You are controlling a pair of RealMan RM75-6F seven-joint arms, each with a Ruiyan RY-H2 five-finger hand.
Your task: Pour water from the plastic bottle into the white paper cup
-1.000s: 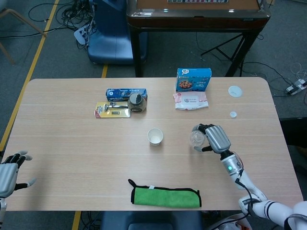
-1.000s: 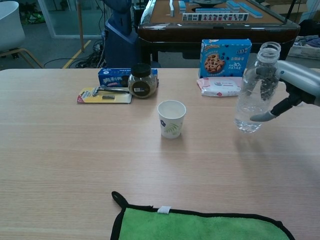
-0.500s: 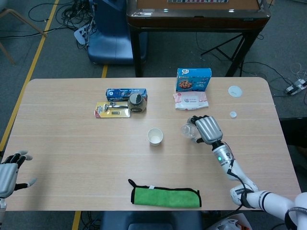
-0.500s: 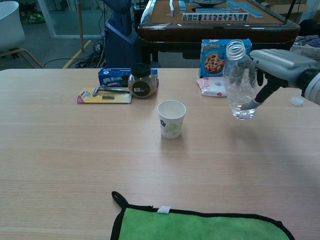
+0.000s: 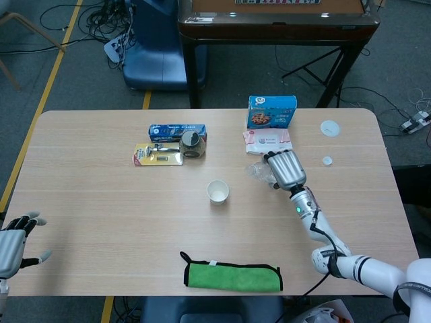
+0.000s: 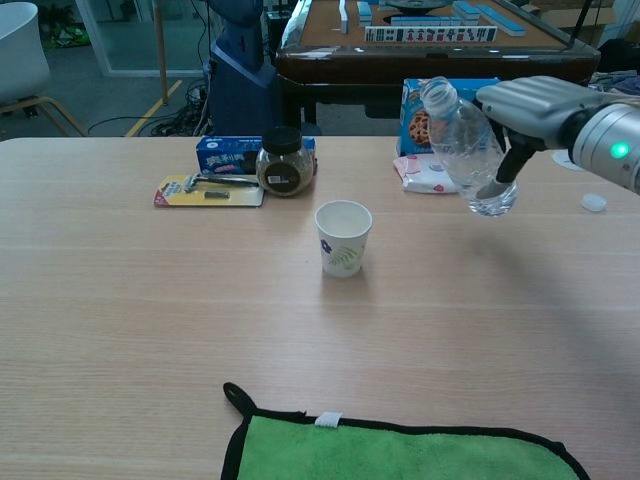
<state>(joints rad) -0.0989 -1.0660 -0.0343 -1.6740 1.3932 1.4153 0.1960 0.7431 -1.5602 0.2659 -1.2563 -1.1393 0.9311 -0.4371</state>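
Observation:
The clear plastic bottle (image 6: 466, 148) has no cap and hangs above the table, tilted with its open neck pointing left toward the cup. My right hand (image 6: 528, 110) grips it around the body; in the head view that hand (image 5: 285, 169) covers most of the bottle (image 5: 258, 171). The white paper cup (image 6: 343, 237) with a green leaf print stands upright near the table's middle, left of and below the bottle's mouth; from above the cup (image 5: 217, 192) looks empty. My left hand (image 5: 13, 242) hovers open by the table's near left edge, holding nothing.
At the back stand a blue cookie box (image 6: 440, 108), a wipes pack (image 6: 430, 172), a dark-lidded jar (image 6: 284, 162), a blue box (image 6: 225, 152) and a razor pack (image 6: 208, 189). A green cloth (image 6: 400, 450) lies at the front edge. A bottle cap (image 5: 327, 161) and white lid (image 5: 330, 128) lie at the right.
My right hand has carried the bottle left and toward the back, and tipped its neck toward the cup. The left hand has stayed still.

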